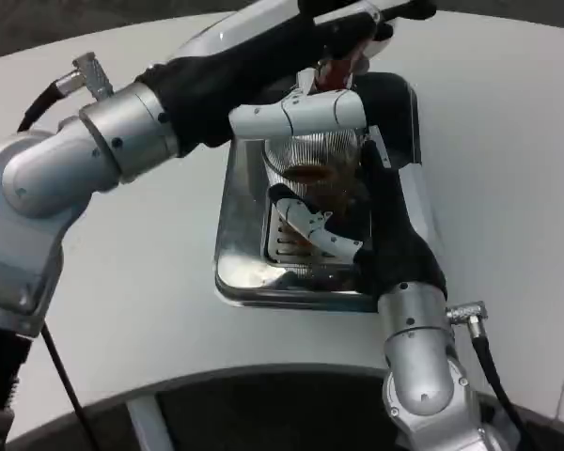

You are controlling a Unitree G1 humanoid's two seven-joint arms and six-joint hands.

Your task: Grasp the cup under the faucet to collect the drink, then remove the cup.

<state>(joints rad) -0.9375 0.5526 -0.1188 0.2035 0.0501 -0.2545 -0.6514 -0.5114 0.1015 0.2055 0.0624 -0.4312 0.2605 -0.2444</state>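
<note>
Right hand (312,225) fingers wrapped round ribbed cup (312,162) over tray (237,216), left hand (357,28) fingers' state unclear, table (508,169) open around.

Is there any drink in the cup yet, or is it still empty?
Partly filled: brown liquid shows through the ribbed clear cup, which the right hand holds upright over the metal drip tray.

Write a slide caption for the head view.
Right hand grips a ribbed cup holding brown drink over the steel drip tray.

A shiny metal drip tray (240,235) with a slotted grate (284,242) sits on the white desk (508,169).
</note>
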